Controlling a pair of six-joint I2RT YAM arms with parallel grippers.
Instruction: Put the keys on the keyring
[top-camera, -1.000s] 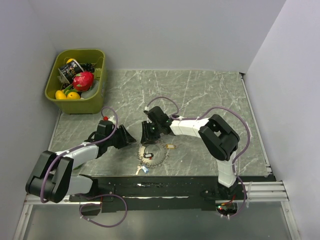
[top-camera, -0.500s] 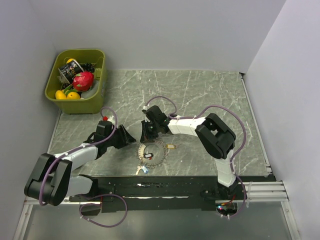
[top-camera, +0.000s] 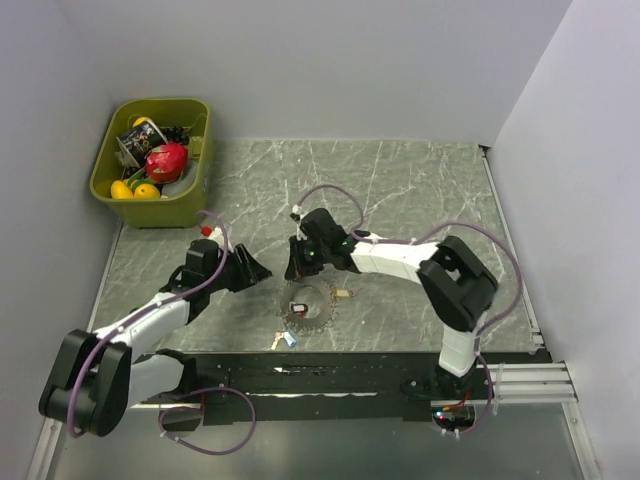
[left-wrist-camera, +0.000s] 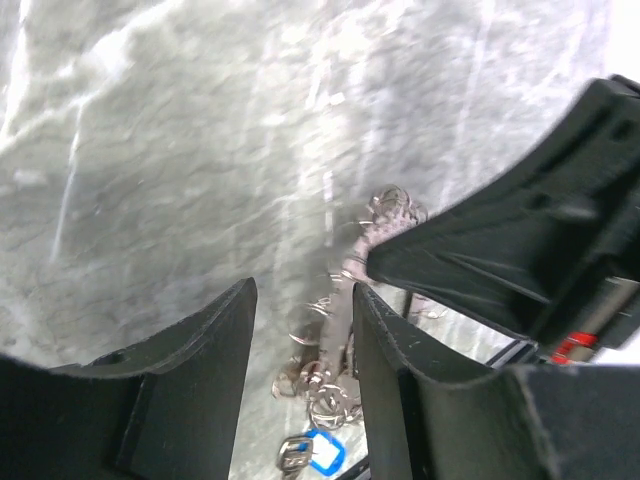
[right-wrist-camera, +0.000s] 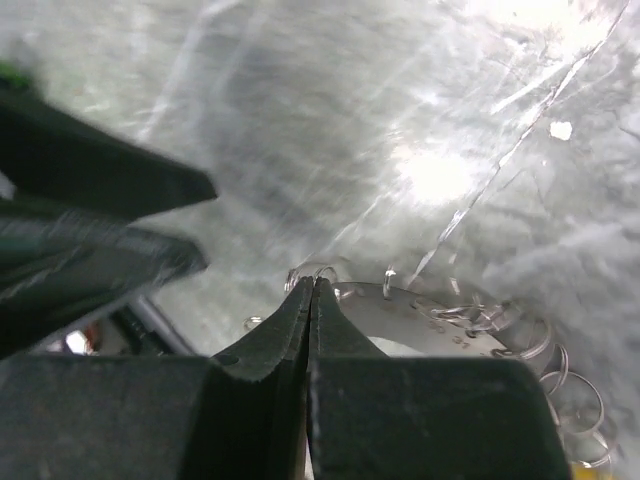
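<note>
Left pincer nudged forward, right elbow swung outward

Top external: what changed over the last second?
Both arms re-posed. The right arm's elbow swung out to the right, and the left arm's elbow dropped toward the near-left corner. The right gripper stayed at the far rim of the keyring, apparently shut on it. The left gripper stayed open beside it. The keyring shifted slightly, while the tan key, small key and green bin did not visibly move.

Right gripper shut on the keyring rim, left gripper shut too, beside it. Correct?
No. The left gripper is open: the left wrist view shows a gap between its fingers. The right gripper is shut on the keyring rim.
</note>
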